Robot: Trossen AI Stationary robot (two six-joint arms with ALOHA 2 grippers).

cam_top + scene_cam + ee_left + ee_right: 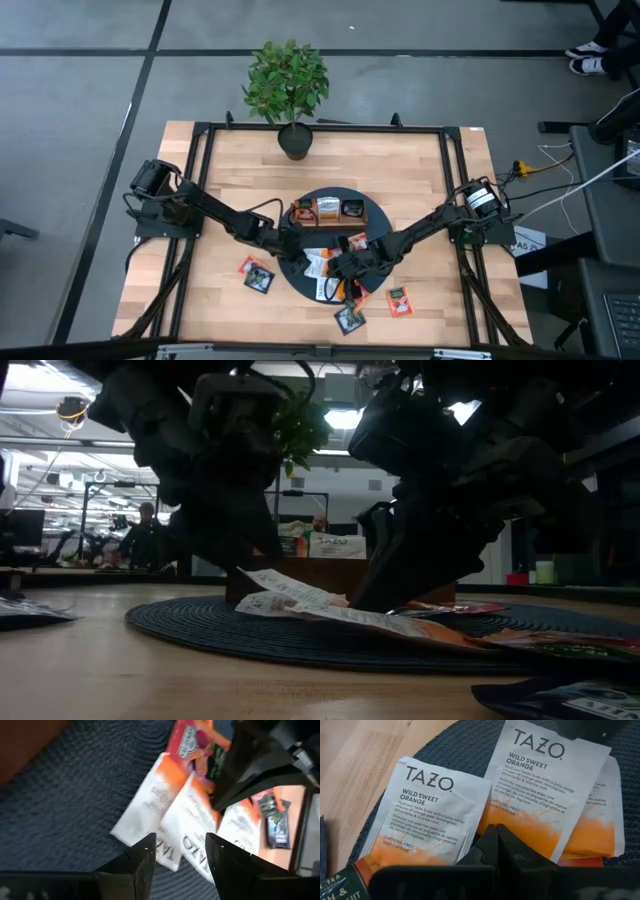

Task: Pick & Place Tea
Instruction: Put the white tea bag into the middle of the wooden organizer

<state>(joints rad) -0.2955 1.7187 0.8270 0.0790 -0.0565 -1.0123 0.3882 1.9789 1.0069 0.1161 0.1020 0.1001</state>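
White-orange sachets (pixel 430 810) (lower edges hidden) behind closed right hand (pixel 496 832).

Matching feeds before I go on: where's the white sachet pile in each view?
High: white sachets near the middle of the mat.
Low: centre, left ends raised off the mat.
Left wrist: just beyond the open left gripper, at.
Right wrist: filling the picture, beyond the shut right gripper.
Shared landmark: the round dark mat under them, seen in all four views.
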